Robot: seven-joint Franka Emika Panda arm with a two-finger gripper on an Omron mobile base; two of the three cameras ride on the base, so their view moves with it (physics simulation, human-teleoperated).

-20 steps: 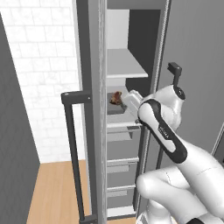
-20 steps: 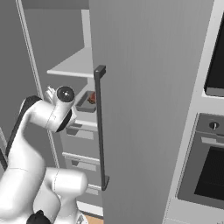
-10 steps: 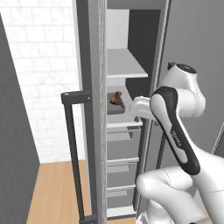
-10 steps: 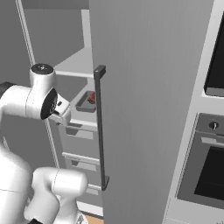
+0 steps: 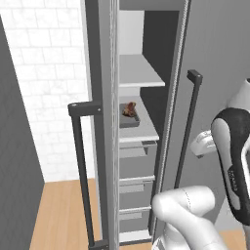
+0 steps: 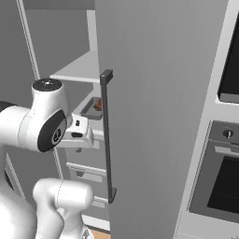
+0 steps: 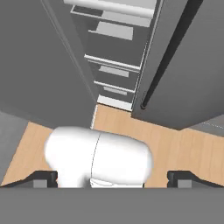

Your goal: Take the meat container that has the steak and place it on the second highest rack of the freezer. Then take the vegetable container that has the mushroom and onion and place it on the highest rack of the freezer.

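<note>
- Freezer [image 5: 141, 146]: door open; the steak [image 5: 129, 108] sits in its tray [image 5: 130, 119] on the lower white shelf, below the highest rack [image 5: 139, 73].
- Drawers [image 5: 136, 166]: closed, beneath the tray.
- Gripper [image 7: 111, 177]: fingers spread wide, holding nothing, pointing down at the wood floor [image 7: 175, 148].

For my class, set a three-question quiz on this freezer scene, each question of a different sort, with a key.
1. True or false: the meat container with the steak sits on the lower white shelf.
2. What lies on the highest rack? A) mushroom and onion B) nothing C) a bottle
3. In the hand view, how do the fingertips of the gripper stand?

Key: 1 true. 2 B. 3 Wide apart, holding nothing.
</note>
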